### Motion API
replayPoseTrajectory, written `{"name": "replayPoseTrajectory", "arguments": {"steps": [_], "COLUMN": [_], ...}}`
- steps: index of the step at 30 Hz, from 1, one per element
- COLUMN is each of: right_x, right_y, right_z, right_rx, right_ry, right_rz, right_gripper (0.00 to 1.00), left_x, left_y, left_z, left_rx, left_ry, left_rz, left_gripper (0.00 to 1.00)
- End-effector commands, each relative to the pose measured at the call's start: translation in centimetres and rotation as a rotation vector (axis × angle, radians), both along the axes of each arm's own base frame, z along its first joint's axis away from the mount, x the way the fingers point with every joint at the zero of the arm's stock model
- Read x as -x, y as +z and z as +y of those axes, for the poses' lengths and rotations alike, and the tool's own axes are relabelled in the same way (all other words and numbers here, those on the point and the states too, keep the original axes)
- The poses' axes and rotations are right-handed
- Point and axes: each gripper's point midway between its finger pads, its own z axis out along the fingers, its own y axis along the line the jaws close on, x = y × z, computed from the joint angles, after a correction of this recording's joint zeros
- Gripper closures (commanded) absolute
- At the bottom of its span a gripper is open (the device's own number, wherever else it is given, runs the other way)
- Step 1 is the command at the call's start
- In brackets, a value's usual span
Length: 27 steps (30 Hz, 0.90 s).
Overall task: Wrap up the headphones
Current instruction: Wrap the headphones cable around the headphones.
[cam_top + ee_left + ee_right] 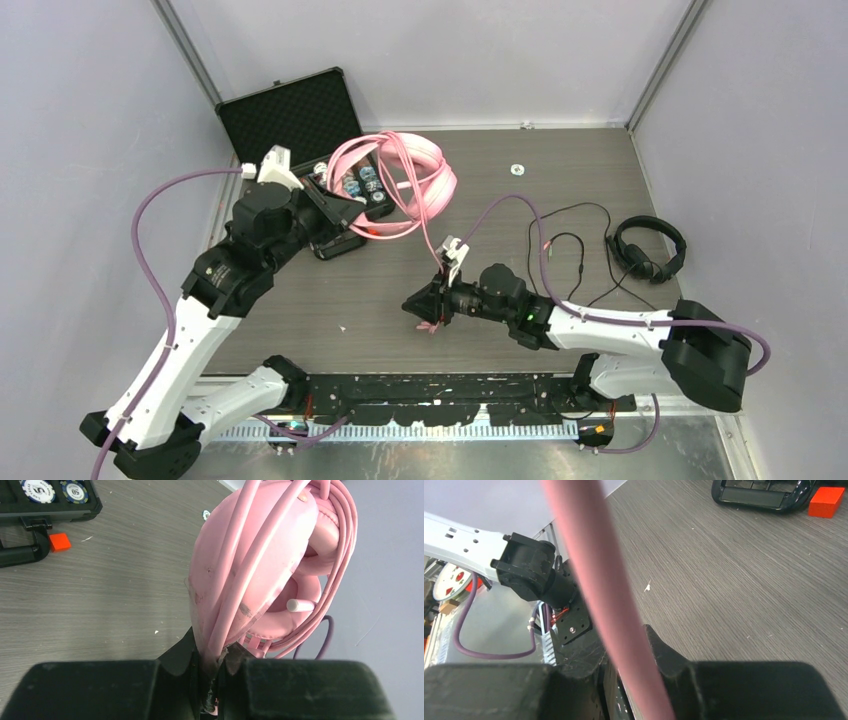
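The pink headphones (425,170) hang above the table at the back centre, with their pink cable (424,232) looped round them several times. My left gripper (350,208) is shut on their headband; in the left wrist view the headphones (260,565) rise straight out of my left gripper (216,661). My right gripper (422,308) is part open round the free end of the cable, low over the table's middle. In the right wrist view the cable (596,575) runs between the part-open fingers of my right gripper (636,660). The black headphones (650,250) lie at the right, their thin black cable (570,250) spread loose.
An open black case (290,110) with poker chips (360,185) stands at the back left, beside my left arm. An orange block (60,542) lies near the case handle. A small white disc (517,169) lies at the back. Grey walls close in on three sides.
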Motion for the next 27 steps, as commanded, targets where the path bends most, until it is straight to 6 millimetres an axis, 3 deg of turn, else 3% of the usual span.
{"name": "replayPoseTrajectory", "arguments": {"steps": [1, 20, 27], "right_x": [0.2, 1.9, 1.6], "right_y": [2.2, 0.3, -1.8], "right_z": [0.8, -0.1, -0.3], "right_rx": [-0.1, -0.161, -0.127], "right_ry": [0.028, 0.091, 0.081], "right_rz": [-0.048, -0.099, -0.102], "right_gripper": [0.71, 0.66, 0.66], "left_x": [0.2, 0.4, 0.5], "left_y": [8.7, 10.3, 10.6], "left_z": [0.1, 0.2, -0.1], "left_rx": [0.184, 0.216, 0.236], "left_ry": [0.008, 0.006, -0.006], "left_rz": [-0.223, -0.253, -0.256], "left_gripper": [1.0, 1.0, 1.0]}}
